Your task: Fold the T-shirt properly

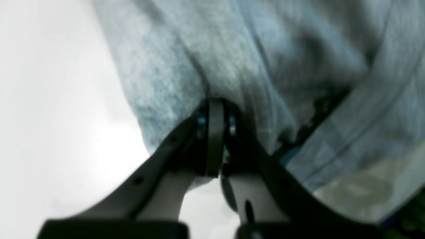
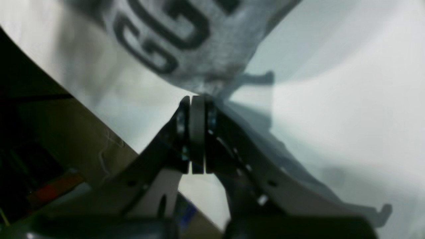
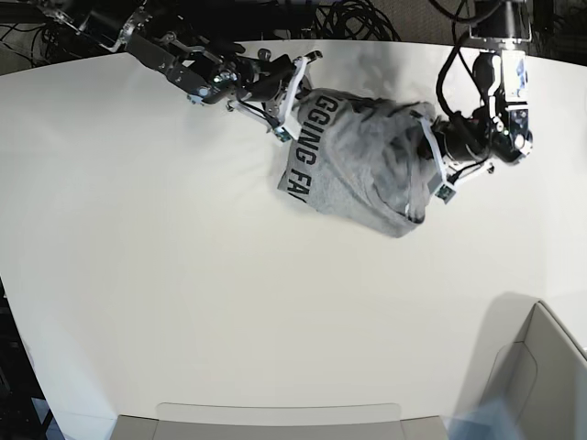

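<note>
Item: heather-grey cotton T-shirt with black block lettering, bunched and partly lifted near the far edge of the white tabletop, stretched between two arms.

Left tool: clenched on a plain grey fold at the shirt's side away from the lettering.

Right tool: clenched on the shirt's edge just beside the lettering.

Step in hand, as judged: spreading the cloth out for folding.

Handling note: draw both grips apart evenly, keep the cloth taut, lower it flat onto the tabletop; uneven pull may twist or bunch the shirt further.
</note>
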`<state>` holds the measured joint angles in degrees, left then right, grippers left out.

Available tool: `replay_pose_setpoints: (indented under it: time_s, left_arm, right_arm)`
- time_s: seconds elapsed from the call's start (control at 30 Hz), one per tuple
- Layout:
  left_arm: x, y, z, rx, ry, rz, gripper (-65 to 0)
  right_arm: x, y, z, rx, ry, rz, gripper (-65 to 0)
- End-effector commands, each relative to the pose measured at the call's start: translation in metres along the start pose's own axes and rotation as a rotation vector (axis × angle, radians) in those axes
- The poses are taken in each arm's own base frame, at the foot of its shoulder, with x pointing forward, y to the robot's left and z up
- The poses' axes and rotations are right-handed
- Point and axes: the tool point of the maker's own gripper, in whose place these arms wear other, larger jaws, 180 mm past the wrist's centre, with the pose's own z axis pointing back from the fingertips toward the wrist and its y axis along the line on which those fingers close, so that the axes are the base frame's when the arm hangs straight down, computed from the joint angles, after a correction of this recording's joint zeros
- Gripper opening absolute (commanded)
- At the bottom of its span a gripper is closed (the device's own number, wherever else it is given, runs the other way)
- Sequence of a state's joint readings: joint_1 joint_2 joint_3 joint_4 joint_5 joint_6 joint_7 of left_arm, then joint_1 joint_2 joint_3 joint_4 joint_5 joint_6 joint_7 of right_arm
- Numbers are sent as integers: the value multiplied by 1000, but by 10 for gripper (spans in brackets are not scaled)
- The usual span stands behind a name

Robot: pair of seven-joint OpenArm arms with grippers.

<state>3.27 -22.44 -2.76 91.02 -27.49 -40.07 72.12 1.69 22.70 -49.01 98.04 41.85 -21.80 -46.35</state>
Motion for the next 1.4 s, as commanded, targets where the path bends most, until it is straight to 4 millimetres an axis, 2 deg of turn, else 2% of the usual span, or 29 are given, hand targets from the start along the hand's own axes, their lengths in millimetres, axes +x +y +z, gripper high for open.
replay_pose_setpoints:
  time_s: [0.0, 0.13, 0.2, 0.27, 0.33, 0.43, 0.47, 0.53, 0.6, 0.7, 0.83, 0.97, 1.1, 1.27, 1.37]
  left_arm:
    - [19, 6, 5, 17, -33, -29, -650]
    - [81, 7, 4, 10, -105, -108, -650]
    - [107, 9, 8, 12, -145, -116, -650]
    - [128, 19, 19, 36, -192, -113, -650]
    - [143, 33, 35, 71, -247, -87, -650]
    - [153, 47, 60, 120, -320, -60, -650]
    - [157, 44, 66, 124, -346, -54, -650]
    - [167, 29, 77, 122, -401, -55, -650]
    - [167, 1, 82, 103, -454, -4, -650]
    - [168, -46, 81, 34, -500, 61, -650]
    - [154, -92, 65, -68, -484, 153, -650]
    - [138, -129, 49, -149, -516, 194, -650]
    - [122, -161, 29, -221, -460, 172, -650]
    - [86, -167, -8, -247, -302, 149, -650]
    - [60, -151, -23, -216, -216, 138, -650]
  right_arm:
    - [5, 1, -3, -11, 2, 23, -650]
    - [15, 32, -25, 32, 13, 126, -650]
    - [17, 43, -28, 48, 20, 167, -650]
    - [18, 50, -25, 65, 11, 184, -650]
    - [17, 50, -19, 71, 1, 186, -650]
    - [25, 41, 4, 64, -60, 171, -650]
    - [31, 37, 14, 60, -100, 151, -650]
    - [45, 16, 38, 21, -193, 90, -650]
    - [56, -20, 65, -55, -277, -4, -650]
    - [59, -72, 93, -172, -345, -119, -650]
    - [47, -116, 116, -285, -374, -209, -650]
    - [29, -139, 128, -351, -359, -253, -650]
    - [18, -149, 127, -375, -337, -276, -650]
    - [15, -149, 124, -373, -325, -277, -650]
    - [15, -149, 124, -372, -325, -276, -650]
